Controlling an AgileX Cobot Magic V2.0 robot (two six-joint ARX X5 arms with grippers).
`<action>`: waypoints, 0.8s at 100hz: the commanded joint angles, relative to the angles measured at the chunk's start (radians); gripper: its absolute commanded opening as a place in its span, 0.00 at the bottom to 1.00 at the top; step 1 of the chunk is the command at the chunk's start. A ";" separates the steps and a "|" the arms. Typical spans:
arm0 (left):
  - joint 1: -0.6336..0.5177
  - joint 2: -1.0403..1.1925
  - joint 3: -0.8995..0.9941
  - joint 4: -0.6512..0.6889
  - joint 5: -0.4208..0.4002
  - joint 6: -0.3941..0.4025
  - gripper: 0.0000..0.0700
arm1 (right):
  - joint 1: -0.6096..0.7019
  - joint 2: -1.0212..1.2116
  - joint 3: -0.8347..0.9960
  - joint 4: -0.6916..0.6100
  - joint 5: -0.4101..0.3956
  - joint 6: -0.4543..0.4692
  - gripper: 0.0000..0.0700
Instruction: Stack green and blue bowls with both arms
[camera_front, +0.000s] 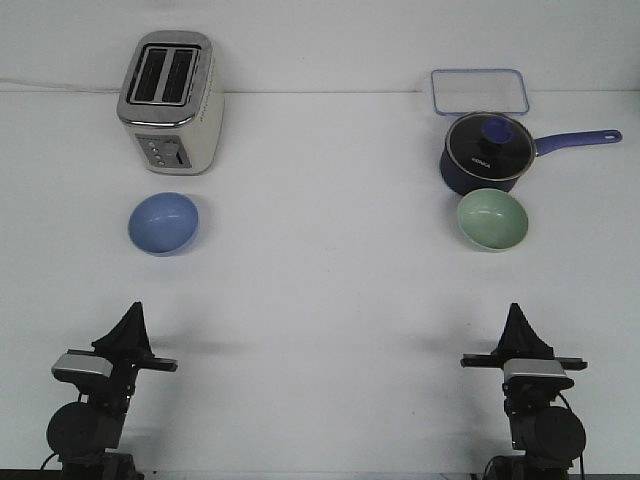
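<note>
White table — pale wall

A single front camera sits high behind the robot, looking forward and steeply down over the white table. From some way off it takes in both arms at 7 and 5 o'clock, and the back edge toward 12.

Blue bowl upright at left, green bowl upright at right
</note>
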 joint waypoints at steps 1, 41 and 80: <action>0.000 -0.001 -0.019 0.012 0.000 0.013 0.01 | -0.001 0.000 -0.002 0.010 0.000 0.000 0.00; 0.000 -0.001 -0.019 0.012 0.000 0.013 0.01 | 0.000 0.000 0.018 0.003 0.000 0.000 0.00; 0.000 -0.001 -0.019 0.012 0.000 0.013 0.01 | 0.000 0.084 0.283 -0.267 0.000 -0.010 0.00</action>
